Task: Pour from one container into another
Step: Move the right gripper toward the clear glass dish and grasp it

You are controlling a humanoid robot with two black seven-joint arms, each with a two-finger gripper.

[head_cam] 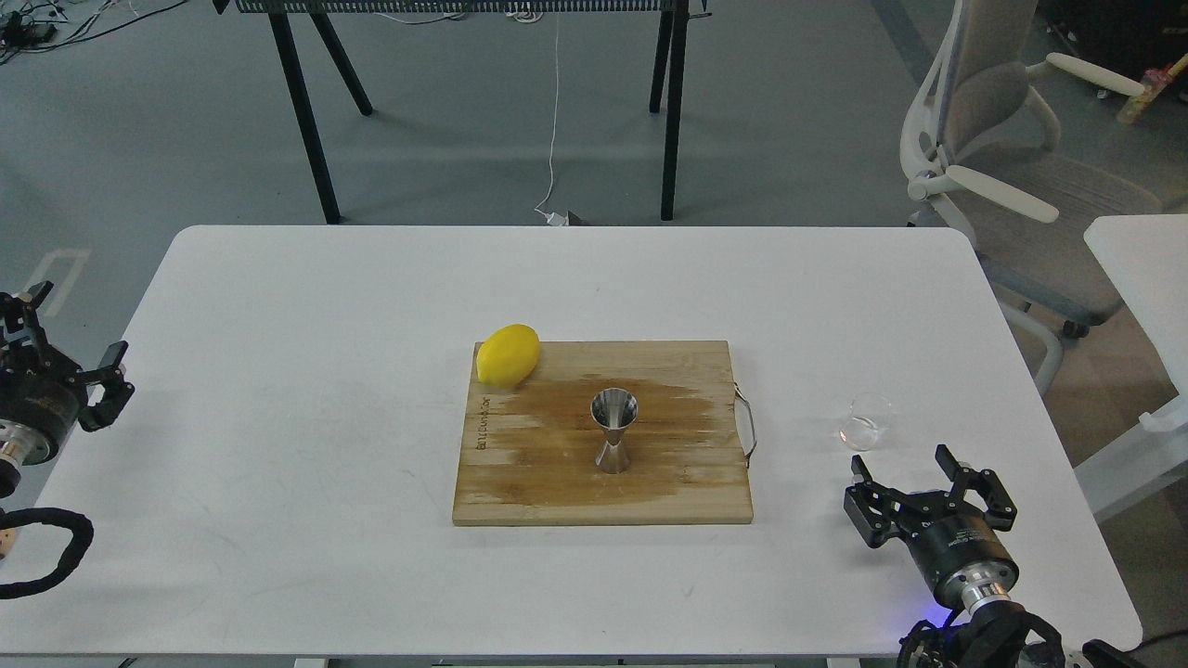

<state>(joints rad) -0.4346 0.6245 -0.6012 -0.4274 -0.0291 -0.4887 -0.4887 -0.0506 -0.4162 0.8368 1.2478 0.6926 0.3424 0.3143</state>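
- Grey floor behind, black trestle legs (306, 111) at the back, and up front a white table (306, 306) filling most of the head view
- Far left, the left gripper (70, 348) hangs at the table's edge, fingers spread and holding nothing, well apart from everything on the surface
- Moving in, a yellow lemon (508, 354) sits on the far left corner of the wooden cutting board (529, 482), partly overhanging its edge
- Centre stage, the steel jigger (613, 430) stands upright on the board's middle, open cone up, on a darker stained patch of the wood
- A thin metal handle (747, 427) loops off the board's right edge
- Right of the board, on bare table, the small clear glass cup (865, 422) stands upright, apart from the board and untouched; whether anything is in it is hard to tell
- Just nearer the camera than the cup, the right gripper (914, 473) sits low over the table, fingers parted and empty, pointing toward the cup but not touching it
- Off to the far right, a pale office chair (1002, 139) stands on the floor beyond the table corner
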